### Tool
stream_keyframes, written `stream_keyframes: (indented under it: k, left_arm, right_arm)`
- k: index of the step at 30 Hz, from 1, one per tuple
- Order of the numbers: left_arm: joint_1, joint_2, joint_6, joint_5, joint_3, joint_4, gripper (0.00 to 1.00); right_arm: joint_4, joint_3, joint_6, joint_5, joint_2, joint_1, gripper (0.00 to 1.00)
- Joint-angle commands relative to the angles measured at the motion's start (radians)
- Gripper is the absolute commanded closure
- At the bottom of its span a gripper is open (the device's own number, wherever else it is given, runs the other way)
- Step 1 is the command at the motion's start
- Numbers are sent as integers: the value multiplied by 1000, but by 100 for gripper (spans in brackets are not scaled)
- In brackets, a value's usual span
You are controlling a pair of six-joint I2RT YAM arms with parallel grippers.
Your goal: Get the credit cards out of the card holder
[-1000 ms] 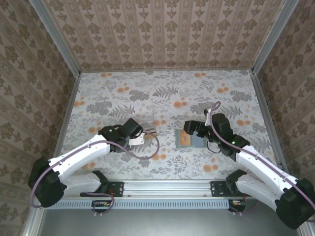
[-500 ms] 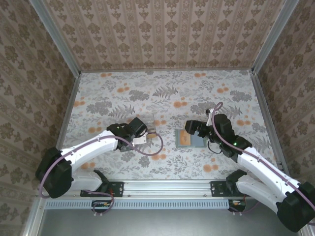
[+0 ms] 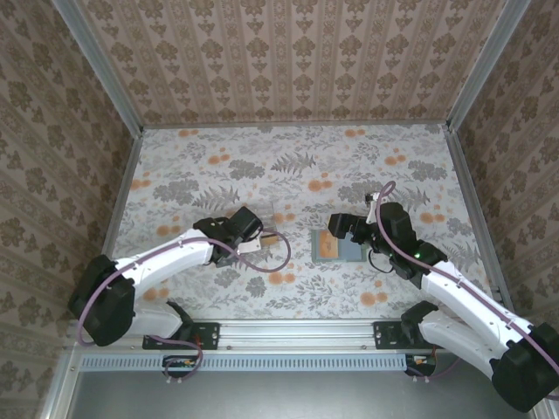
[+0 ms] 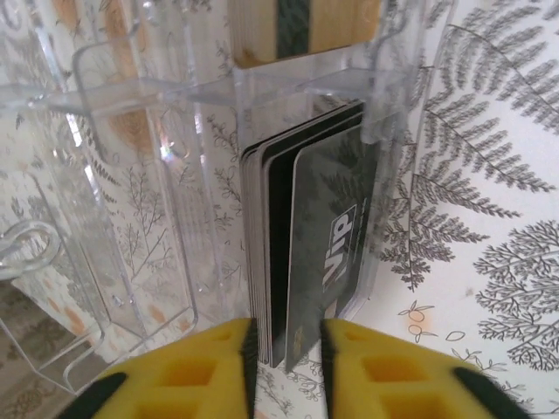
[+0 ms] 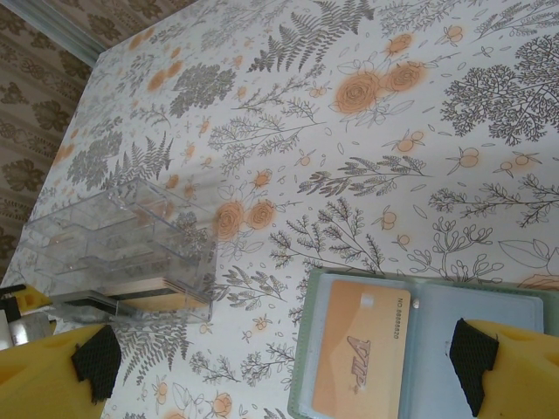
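Note:
The card holder (image 3: 342, 248) lies open on the table, grey-green rim, blue-grey inside. A tan-orange credit card (image 5: 362, 349) sits in its left pocket. My right gripper (image 5: 284, 367) hangs wide open just above the card holder (image 5: 489, 332), with nothing between its fingers. My left gripper (image 4: 286, 340) is at the clear plastic case (image 4: 131, 175). Its yellow fingers stand a little apart around the near edge of a black credit card (image 4: 336, 253), which leans on a stack of dark cards in one compartment. I see no clamping on the card.
The clear case (image 3: 262, 229) stands left of the card holder, a short gap between them. A further compartment holds tan cards with a dark stripe (image 4: 301, 26). Walls close the table on three sides. Floral tabletop stretches bare beyond both arms.
My left gripper has pushed slightly forward to the case and its jaws have parted from shut. The right gripper has hardly shifted over the card holder.

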Motion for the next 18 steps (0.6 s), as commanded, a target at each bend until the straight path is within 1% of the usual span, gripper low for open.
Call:
stream_keyframes:
  k: [1,2,10,18]
  left_arm:
    - [8,17,-19,-31,4,19,65]
    - [8,23,-21,-35,5,21,64]
    - [7,40,-34,-58,26,16,63]
    - [7,-30,-113,-60,72,-14,63]
  right_arm:
    - [-14,-9,16,13,-9,4,0]
    - [-15,-9,16,12,-9,4,0]
    - [-15,-9,16,12,-12,4,0]
    - [-12,-12,8,21,2,4,0]
